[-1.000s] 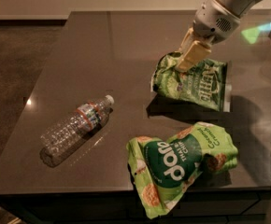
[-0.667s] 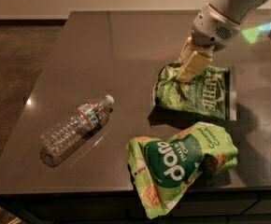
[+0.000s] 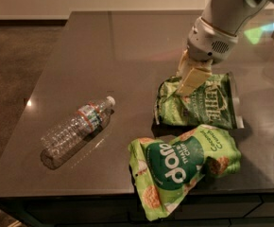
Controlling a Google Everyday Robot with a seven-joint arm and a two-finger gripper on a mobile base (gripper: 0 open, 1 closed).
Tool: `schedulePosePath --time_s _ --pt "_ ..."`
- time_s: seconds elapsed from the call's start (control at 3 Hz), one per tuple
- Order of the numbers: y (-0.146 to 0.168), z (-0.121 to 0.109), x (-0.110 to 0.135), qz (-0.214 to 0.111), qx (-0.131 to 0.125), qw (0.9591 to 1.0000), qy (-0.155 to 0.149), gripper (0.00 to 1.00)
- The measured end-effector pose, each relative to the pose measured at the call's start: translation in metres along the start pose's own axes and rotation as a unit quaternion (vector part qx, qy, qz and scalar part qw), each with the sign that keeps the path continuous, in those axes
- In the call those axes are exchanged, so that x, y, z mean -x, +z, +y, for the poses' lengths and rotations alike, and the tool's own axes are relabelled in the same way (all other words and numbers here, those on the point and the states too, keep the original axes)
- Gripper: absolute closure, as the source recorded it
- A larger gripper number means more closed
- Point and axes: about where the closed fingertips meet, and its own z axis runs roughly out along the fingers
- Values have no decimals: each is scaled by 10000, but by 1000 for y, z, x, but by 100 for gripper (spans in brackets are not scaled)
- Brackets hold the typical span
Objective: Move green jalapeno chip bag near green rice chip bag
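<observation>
The green jalapeno chip bag (image 3: 201,105), mid-green and crinkled with white block lettering, lies on the dark table (image 3: 123,51) right of centre. Its lower edge touches or nearly touches the green rice chip bag (image 3: 182,164), a puffy lime-green bag with a dark green circle near the table's front edge. My gripper (image 3: 188,83) comes down from the upper right. Its beige fingers (image 3: 193,74) are opening at the upper left part of the jalapeno bag.
A clear plastic water bottle (image 3: 75,129) with a white cap lies on its side at the left of the table. The table's front edge runs under the lower part of the rice chip bag. The left edge drops to a carpeted floor (image 3: 14,65).
My gripper has moved toward the front of the table with the jalapeno bag in it. The bag now lies right beside the rice chip bag. The bottle and rice bag have not moved.
</observation>
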Motion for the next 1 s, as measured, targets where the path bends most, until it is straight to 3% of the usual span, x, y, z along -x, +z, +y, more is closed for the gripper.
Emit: schedulePosePath --time_s 0.33,0.67,1.0 --pt "1 -9 4 -67 -153 9999 -1 13" --pt "2 -14 7 -111 -261 9996 -9 0" --pt "2 -19 10 -144 -340 9993 -16 0"
